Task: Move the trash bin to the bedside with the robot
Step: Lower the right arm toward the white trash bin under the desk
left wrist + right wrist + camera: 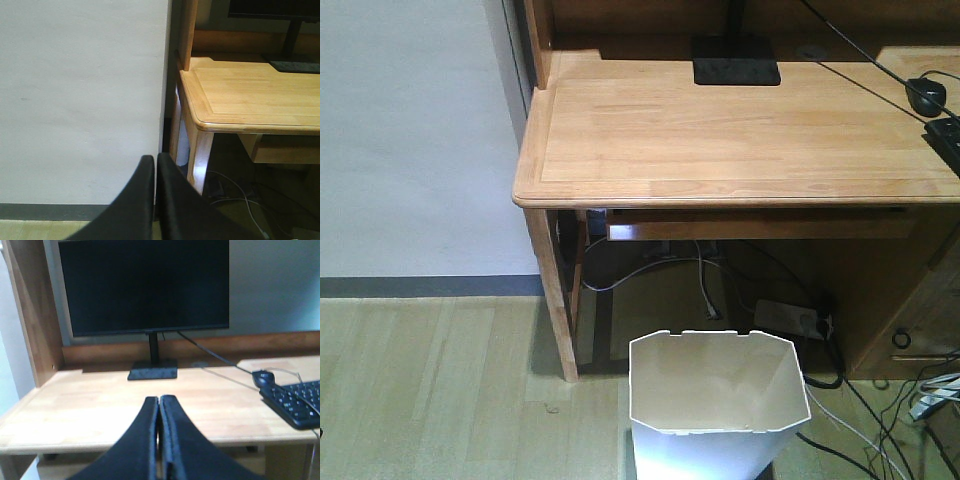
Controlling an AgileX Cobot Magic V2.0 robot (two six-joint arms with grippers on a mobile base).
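Room: pale wood-plank floor (420, 400) and plain white wall (410, 130) with a grey skirting strip
Worktop: light wooden desk worktop (720, 140) carrying a black flat monitor (145, 285), a black keyboard (295, 402) and a black mouse (262, 377)
Bin: white plastic trash bin (720, 400) with angular notched rim, cream inside, upright on the floor just in front of the worktop
Beneath: white power strip (790, 318) behind the bin
Left arm: left end effector (155, 160) closed, fingers pressed together, gripping nothing, facing the wall beside the worktop corner
Right arm: right end effector (159, 400) closed on nothing, pointing over the worktop at the monitor
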